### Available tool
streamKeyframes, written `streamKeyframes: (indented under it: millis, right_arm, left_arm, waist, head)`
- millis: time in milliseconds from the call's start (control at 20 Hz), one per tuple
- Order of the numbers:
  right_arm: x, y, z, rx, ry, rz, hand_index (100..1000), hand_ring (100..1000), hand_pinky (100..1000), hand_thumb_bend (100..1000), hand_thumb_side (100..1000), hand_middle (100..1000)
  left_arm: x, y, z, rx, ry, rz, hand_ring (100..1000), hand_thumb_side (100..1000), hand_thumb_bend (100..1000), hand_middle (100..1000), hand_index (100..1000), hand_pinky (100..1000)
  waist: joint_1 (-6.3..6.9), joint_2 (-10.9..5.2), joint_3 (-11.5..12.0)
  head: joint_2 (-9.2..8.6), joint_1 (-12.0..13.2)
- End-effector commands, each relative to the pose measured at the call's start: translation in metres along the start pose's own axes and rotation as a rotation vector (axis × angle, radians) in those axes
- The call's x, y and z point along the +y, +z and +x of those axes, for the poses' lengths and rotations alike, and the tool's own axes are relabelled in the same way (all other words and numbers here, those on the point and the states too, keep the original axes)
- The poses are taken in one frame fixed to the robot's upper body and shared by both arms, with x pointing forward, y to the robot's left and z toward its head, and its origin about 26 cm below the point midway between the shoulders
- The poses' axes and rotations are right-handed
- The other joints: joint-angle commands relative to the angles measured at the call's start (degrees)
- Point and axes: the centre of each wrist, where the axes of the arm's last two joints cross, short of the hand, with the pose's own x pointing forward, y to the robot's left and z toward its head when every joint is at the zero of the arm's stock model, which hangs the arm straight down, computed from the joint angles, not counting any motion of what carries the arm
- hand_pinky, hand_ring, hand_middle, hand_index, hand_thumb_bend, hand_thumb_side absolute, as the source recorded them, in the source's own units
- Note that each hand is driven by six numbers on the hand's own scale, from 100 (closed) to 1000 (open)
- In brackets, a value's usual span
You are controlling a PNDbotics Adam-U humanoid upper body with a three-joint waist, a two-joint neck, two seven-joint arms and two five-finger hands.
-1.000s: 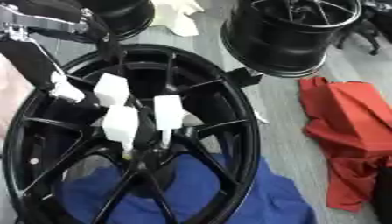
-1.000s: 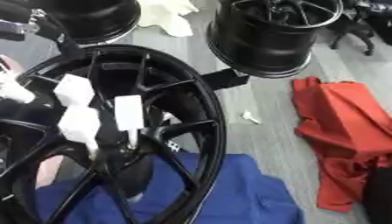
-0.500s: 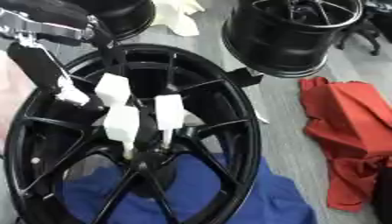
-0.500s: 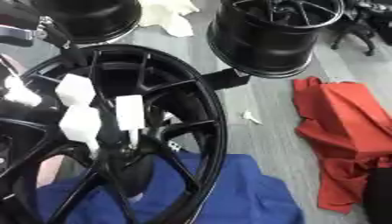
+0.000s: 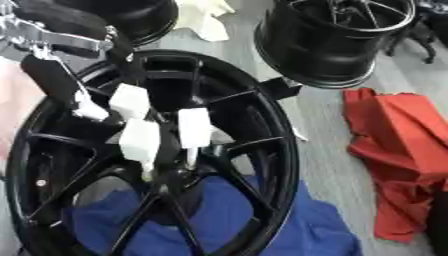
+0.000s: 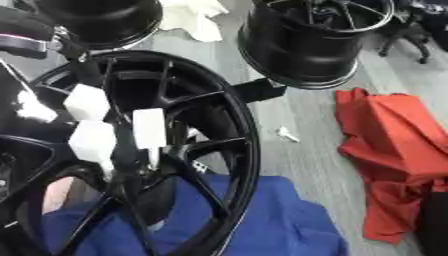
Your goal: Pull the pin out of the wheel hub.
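While the black wheel (image 5: 262,150) leans over a blue cloth (image 5: 262,225), the left hand (image 5: 144,135) reaches over its upper left side with white-tipped fingers pointing down at the hub (image 5: 171,177), seemingly closing there, though I cannot tell on what. No pin shows free, so the pull looks undone.

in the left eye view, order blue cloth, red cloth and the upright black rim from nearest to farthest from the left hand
From the left hand, over the wheel's upper left side:
1. Blue cloth, just below, under the wheel.
2. Upright black rim, up to the right.
3. Red cloth, far right on the floor.
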Motion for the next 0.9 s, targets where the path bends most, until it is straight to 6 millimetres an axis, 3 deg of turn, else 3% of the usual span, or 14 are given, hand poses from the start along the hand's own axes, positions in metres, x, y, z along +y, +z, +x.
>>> streamKeyframes:
  millis: [50, 900]
  right_arm:
    - [-0.0073, -0.0054, 0.0081, -0.024, 0.009, -0.008, 582, 334, 354, 100, 248, 375]
    - [-0.0078, -0.0047, 0.0064, -0.017, -0.003, -0.008, 582, 334, 357, 100, 253, 376]
  left_arm:
    - [0.0068, 0.0047, 0.0003, 0.010, -0.013, 0.015, 726, 505, 437, 627, 818, 774]
    - [0.0026, -0.0033, -0.0025, 0.012, -0.004, -0.001, 680, 426, 414, 566, 788, 741]
  waist:
    - [0.08, -0.76, -0.21]
    - [0.10, -0.62, -0.43]
  head:
    - [-0.82, 0.21]
    - [-1.04, 0.28]
